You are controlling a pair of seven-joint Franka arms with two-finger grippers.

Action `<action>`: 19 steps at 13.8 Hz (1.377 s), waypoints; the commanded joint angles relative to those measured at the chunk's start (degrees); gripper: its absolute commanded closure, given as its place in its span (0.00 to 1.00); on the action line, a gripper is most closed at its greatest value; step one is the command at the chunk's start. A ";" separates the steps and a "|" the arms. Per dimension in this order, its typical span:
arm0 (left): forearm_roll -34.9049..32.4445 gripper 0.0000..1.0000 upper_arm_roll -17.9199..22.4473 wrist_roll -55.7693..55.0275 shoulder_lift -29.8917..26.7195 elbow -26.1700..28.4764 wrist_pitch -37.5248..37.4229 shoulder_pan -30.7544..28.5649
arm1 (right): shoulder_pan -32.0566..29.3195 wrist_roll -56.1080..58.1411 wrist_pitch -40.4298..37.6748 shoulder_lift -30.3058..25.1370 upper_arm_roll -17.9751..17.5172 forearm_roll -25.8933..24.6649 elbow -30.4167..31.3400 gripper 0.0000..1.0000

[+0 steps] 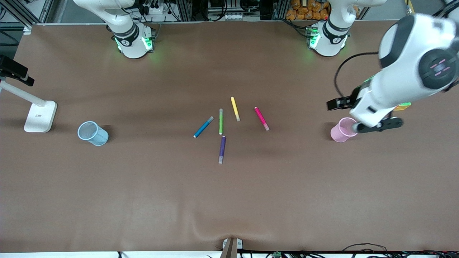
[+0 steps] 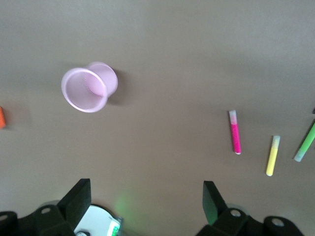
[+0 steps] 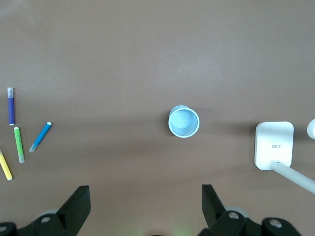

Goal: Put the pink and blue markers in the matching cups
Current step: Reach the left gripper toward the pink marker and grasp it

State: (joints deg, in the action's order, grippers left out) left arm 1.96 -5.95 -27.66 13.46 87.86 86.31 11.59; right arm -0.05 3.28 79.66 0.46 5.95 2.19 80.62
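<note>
Since both pens are slim, light, stiff and probably slick plastic, each should be pinched across its barrel near mid-length, judging by the front view: the pink marker lies flat just off the frame's centre, toward the left arm's end. Its long axis runs diagonally, with the pale cap at the end lower in the frame. The blue marker lies beside the green pen, slanted the other way, with its grey cap at the upper end. The pink cup stands upright under the left arm, and the blue cup stands well apart at the right arm's end, near a white stand. From the left wrist view, the left gripper hangs with fingers spread wide and empty, over bare table between pink cup and pink marker. From the right wrist view, the right gripper is likewise spread and empty, high over the table near the blue cup, with the blue marker lying off to one side.
</note>
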 commanded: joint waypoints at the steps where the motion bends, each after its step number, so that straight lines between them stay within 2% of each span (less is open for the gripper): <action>1: 0.67 0.00 0.24 -6.34 4.98 -3.49 -0.80 4.21 | -1.71 0.32 -0.47 0.07 -0.68 0.45 -0.29 0.00; 7: 9.71 0.00 0.24 -11.01 11.83 -3.31 4.38 6.95 | -1.89 0.23 -0.55 0.07 -0.68 0.45 -0.29 0.00; 11: 11.21 0.00 0.24 -12.85 15.97 -2.61 11.06 9.41 | -1.89 0.23 -0.55 0.07 -0.76 0.45 -0.29 0.00; 14: 12.71 0.00 0.24 -14.97 19.05 -2.17 12.47 10.81 | -1.98 0.23 -0.55 0.07 -0.77 0.54 -0.29 0.00; 17: 14.03 0.00 0.24 -15.06 19.93 2.82 19.22 11.70 | -1.98 0.23 -0.55 0.07 -0.68 0.54 -0.29 0.00; 19: 14.12 0.00 0.24 -15.15 21.51 3.37 20.47 12.66 | -1.98 0.23 -0.55 0.07 -0.68 0.62 -0.29 0.00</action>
State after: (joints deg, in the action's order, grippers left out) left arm 15.02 -6.10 -41.86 34.88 89.82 105.04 23.21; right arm -0.79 3.28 79.56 0.46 5.96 2.19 80.66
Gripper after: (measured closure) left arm 0.000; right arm 0.000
